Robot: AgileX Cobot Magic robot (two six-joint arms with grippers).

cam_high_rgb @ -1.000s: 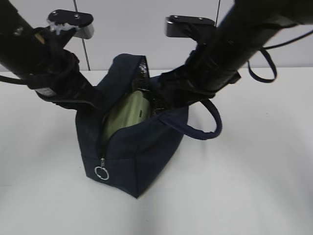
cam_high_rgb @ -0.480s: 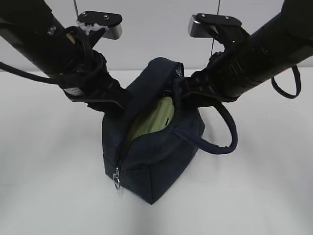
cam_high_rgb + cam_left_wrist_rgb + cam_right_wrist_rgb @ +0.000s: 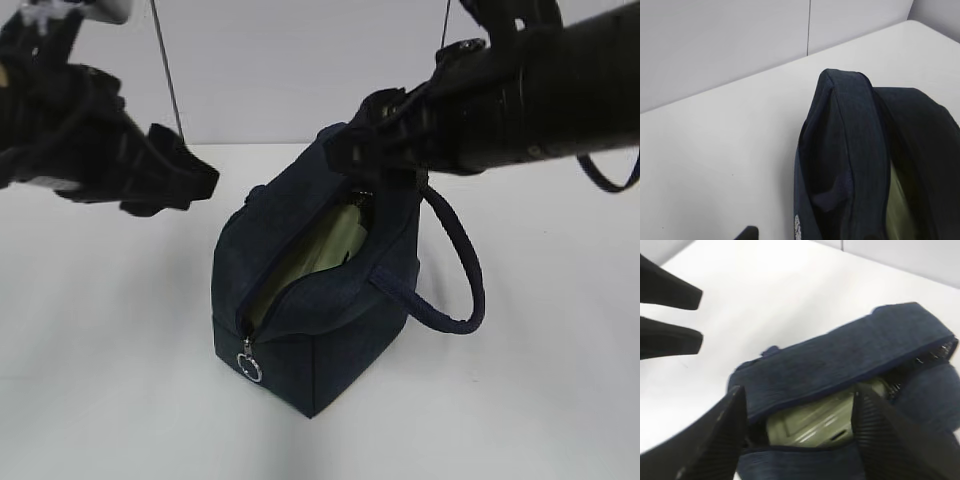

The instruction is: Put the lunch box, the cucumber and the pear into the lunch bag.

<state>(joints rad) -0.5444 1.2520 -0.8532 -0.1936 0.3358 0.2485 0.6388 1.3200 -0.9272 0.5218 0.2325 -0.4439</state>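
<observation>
The lunch bag point(image 3: 315, 300) stands unzipped on the table point(image 3: 100, 380), the lunch box point(image 3: 320, 255) inside. The right gripper point(image 3: 797, 412) hovers spread wide over the opening, empty — the left gripper point(image 3: 185, 180) parted, empty, well clear. Cucumber and pear aren't visible; a careless descent could snag the fabric and tip the bag.

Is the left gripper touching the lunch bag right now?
Apart. In the exterior view the left gripper hangs to the left of the lunch bag, with bare white table between them.
</observation>
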